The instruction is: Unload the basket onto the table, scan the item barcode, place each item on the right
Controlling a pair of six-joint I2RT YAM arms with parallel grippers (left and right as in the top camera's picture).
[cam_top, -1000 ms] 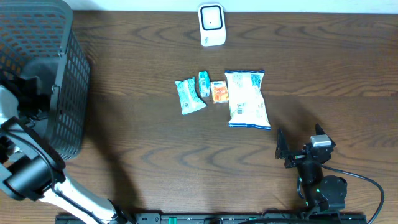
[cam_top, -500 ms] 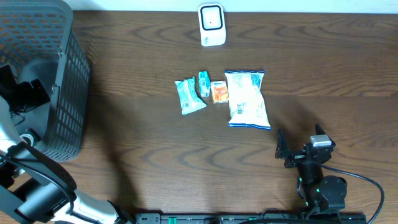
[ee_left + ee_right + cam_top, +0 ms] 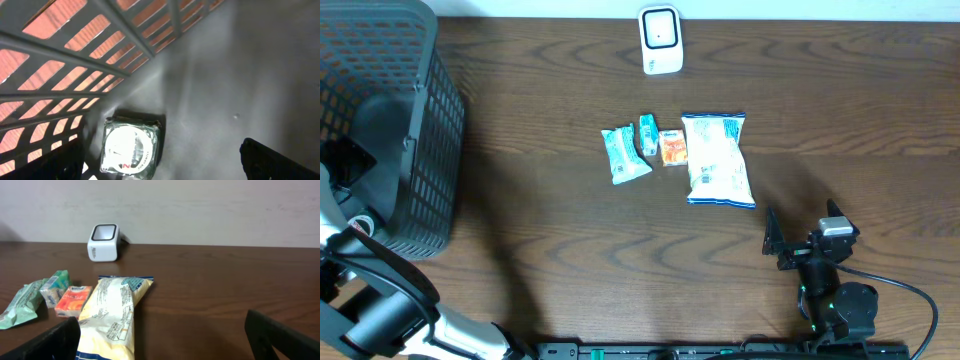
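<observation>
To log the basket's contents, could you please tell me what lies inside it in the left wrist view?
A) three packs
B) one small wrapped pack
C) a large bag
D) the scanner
B: that view shows a single small wrapped pack on the floor of the basket, while the scanner and the bag sit outside it.

Resembles a mock shop checkout. Suggested by a barcode scanner [image 3: 660, 40], a mesh basket [image 3: 430, 130] and packaged snacks [image 3: 718, 158] on a wooden table [image 3: 550, 230].
</observation>
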